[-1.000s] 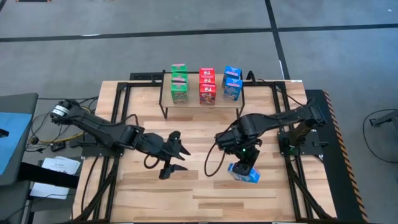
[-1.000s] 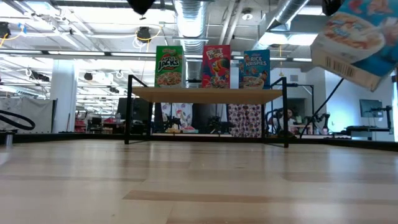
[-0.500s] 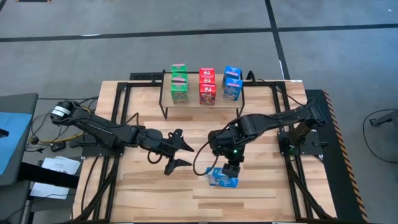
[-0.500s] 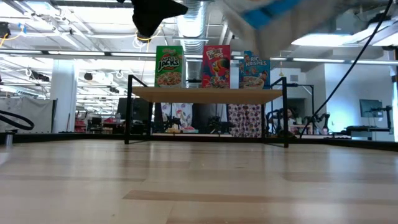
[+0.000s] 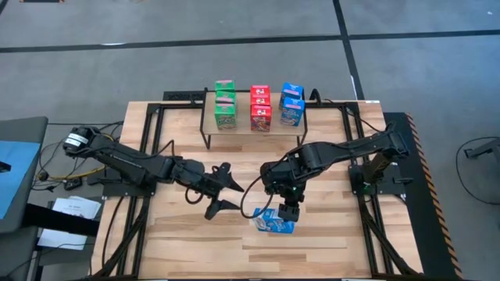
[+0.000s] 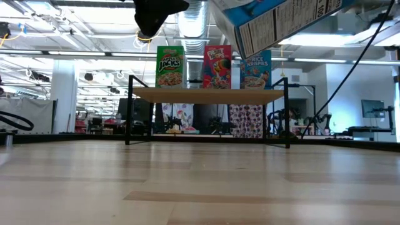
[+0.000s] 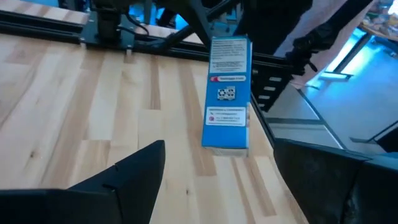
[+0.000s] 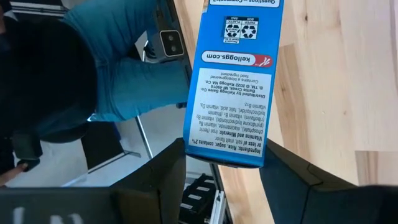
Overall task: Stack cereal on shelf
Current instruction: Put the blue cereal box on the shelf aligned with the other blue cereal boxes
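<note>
Right gripper is clamped on a blue cereal box, held in the air over the table's near-centre; the fingers pinch its broad faces at one end. The box's long axis runs crosswise to the fingers (in the low view it hangs tilted, high above the tabletop). Left gripper is just beside it on the left, jaws spread, holding nothing, and it faces the box's long narrow side. The shelf lies well apart from the right gripper, toward the table's far edge, with green, red and blue boxes already on it. The blue stack sits nearer the right arm's side. Looks like a handover or regrip is being set up.
</note>
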{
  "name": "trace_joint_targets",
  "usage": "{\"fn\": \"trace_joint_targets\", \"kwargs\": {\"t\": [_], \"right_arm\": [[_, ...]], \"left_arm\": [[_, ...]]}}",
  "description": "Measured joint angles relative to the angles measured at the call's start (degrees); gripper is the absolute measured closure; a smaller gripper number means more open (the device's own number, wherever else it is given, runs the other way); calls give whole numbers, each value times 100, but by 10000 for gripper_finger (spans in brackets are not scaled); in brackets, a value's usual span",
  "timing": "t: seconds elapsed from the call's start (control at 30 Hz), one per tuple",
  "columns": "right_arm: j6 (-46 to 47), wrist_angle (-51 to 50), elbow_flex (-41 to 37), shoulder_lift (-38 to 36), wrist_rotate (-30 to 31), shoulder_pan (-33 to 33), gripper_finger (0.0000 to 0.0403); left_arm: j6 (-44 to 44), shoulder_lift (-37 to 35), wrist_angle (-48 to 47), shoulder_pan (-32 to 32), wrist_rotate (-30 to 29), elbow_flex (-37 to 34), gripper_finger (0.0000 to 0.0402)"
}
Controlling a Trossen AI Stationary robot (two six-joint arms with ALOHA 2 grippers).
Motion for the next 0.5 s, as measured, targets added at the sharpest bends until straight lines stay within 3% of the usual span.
{"fn": "trace_joint_targets", "kwargs": {"t": [0.5], "right_arm": [[-23,250,0,0,-2,-205,203]], "left_arm": [[-204,0,100,478,1129,4,53]]}}
